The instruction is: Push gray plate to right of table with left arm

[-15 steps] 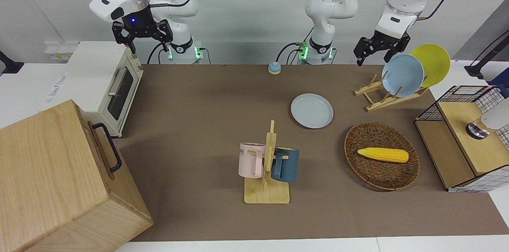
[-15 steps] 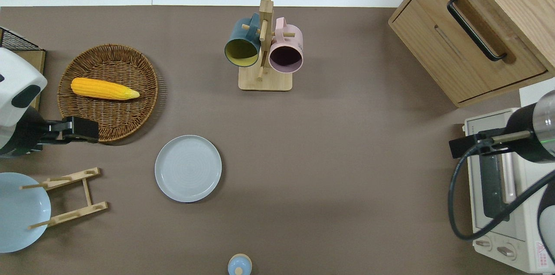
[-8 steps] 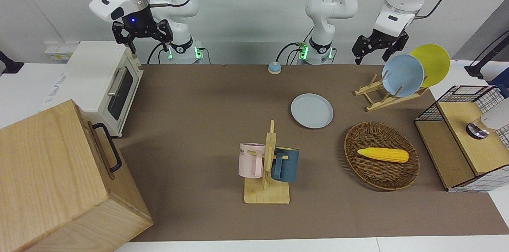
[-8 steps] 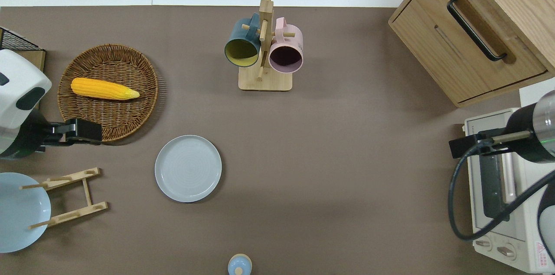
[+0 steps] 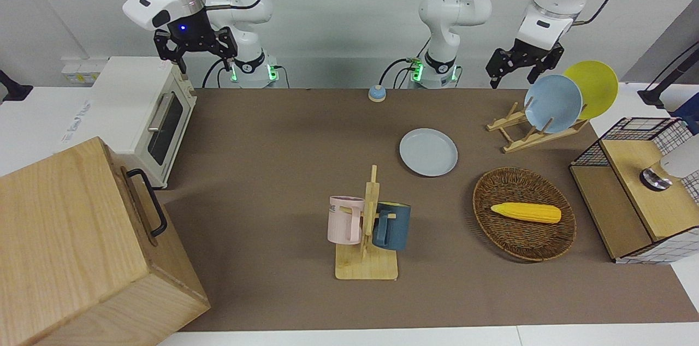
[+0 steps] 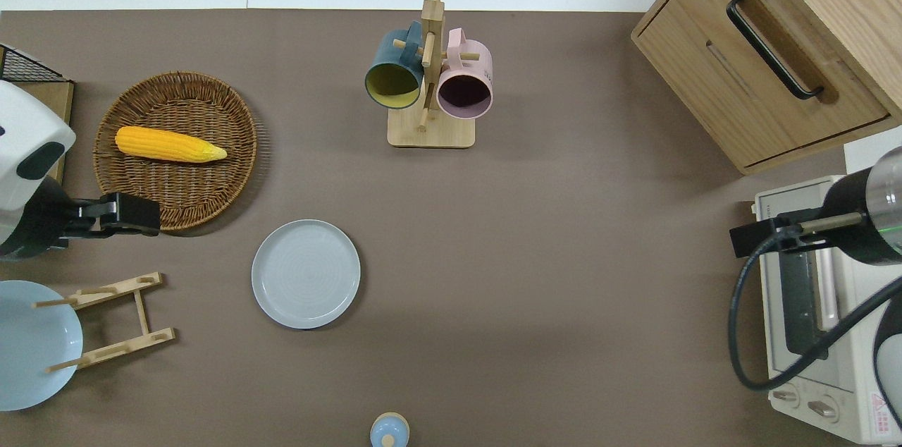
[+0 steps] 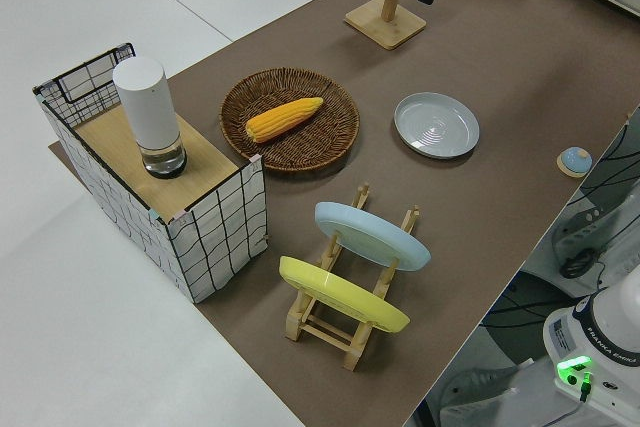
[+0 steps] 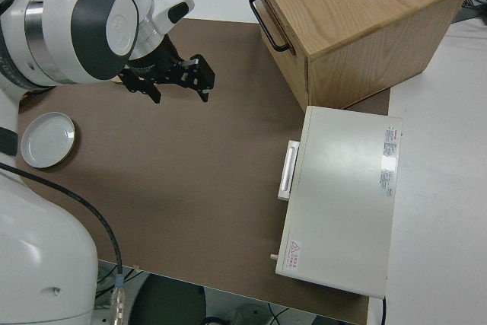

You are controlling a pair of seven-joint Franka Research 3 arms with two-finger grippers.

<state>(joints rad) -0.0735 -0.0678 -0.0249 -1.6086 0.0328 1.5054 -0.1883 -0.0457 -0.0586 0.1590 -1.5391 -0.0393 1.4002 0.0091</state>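
Note:
The gray plate (image 5: 428,151) lies flat on the brown table (image 5: 273,138), between the mug rack and the robots; it also shows in the overhead view (image 6: 306,273) and the left side view (image 7: 436,125). My left gripper (image 5: 513,78) is open and empty, up in the air. In the overhead view it (image 6: 134,214) is over the wicker basket's rim, toward the left arm's end of the table from the plate and apart from it. My right arm is parked, its gripper (image 5: 205,59) open and empty.
A wicker basket (image 6: 232,172) holds a corn cob (image 6: 169,144). A wooden plate rack (image 5: 524,136) holds a blue plate (image 5: 552,103) and a yellow plate (image 5: 598,84). There are also a mug rack (image 5: 367,264) with two mugs, a toaster oven (image 5: 136,111), a wooden cabinet (image 5: 71,248) and a wire shelf (image 5: 628,182).
My left gripper has risen slightly and shifted a little over the basket's rim. The gray plate and the right arm have not moved.

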